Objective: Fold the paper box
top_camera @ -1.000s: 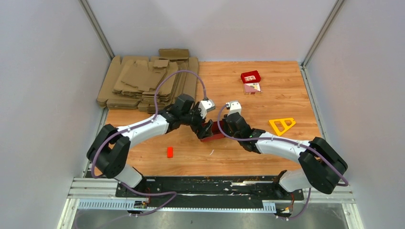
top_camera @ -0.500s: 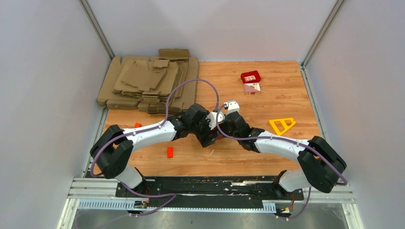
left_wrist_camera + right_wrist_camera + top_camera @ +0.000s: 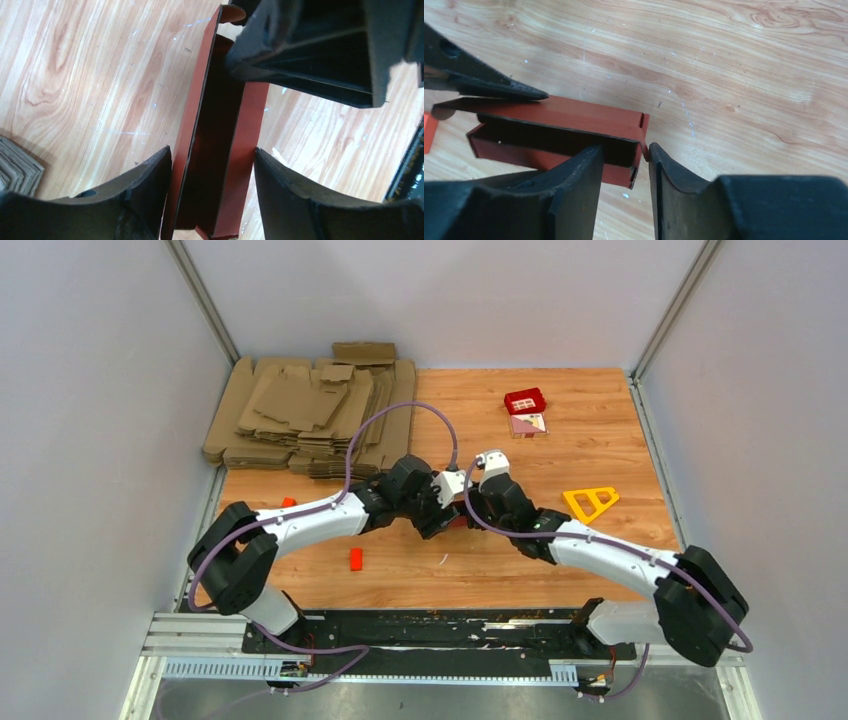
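Note:
The paper box (image 3: 220, 150) is a narrow red card trough on the wooden table, mid-table between both arms and mostly hidden under them in the top view (image 3: 462, 524). My left gripper (image 3: 212, 152) straddles it from above, one finger against each long wall. My right gripper (image 3: 624, 150) stands at the box's end (image 3: 564, 117). One finger is inside the trough, the other just outside the end wall, with a gap between them. The right fingers (image 3: 310, 50) show at the far end in the left wrist view.
A stack of flat brown cardboard sheets (image 3: 310, 415) lies at the back left. A small red box and a pink-and-white box sit at the back right, and a yellow triangle (image 3: 590, 502) to the right. A small red block (image 3: 355, 559) lies near the front.
My left gripper has turned a little over the box and its jaws have narrowed onto the walls. My right gripper has gone from shut to open at the box's end.

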